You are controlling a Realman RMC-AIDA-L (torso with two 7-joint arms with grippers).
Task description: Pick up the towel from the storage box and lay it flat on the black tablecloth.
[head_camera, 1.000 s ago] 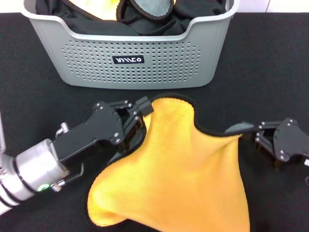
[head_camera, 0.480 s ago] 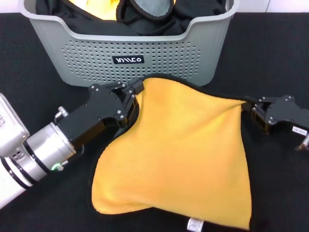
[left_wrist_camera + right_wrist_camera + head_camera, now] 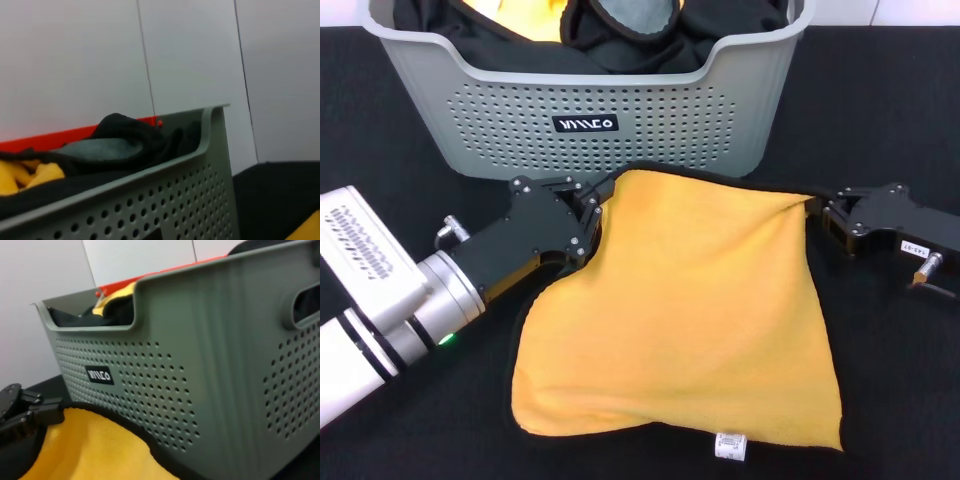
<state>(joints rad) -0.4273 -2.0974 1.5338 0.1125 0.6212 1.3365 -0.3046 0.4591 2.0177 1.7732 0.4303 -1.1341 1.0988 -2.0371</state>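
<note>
Towel [image 3: 690,310] lies yellow face up on the black tablecloth [image 3: 880,120], just in front of the storage box [image 3: 590,110]. Left gripper [image 3: 588,205] is clamped on its far left corner, right gripper [image 3: 823,215] on the far right corner — fingertips buried in fabric. Near edge lies clear above the frame's bottom edge; white tag [image 3: 731,446] visible. Box contents — black cloths [image 3: 720,35] — partly cut off.

storage box [image 3: 590,110]: you lose its far rim – cut by the top edge.
black cloths [image 3: 520,45]: mostly buried inside.
</note>
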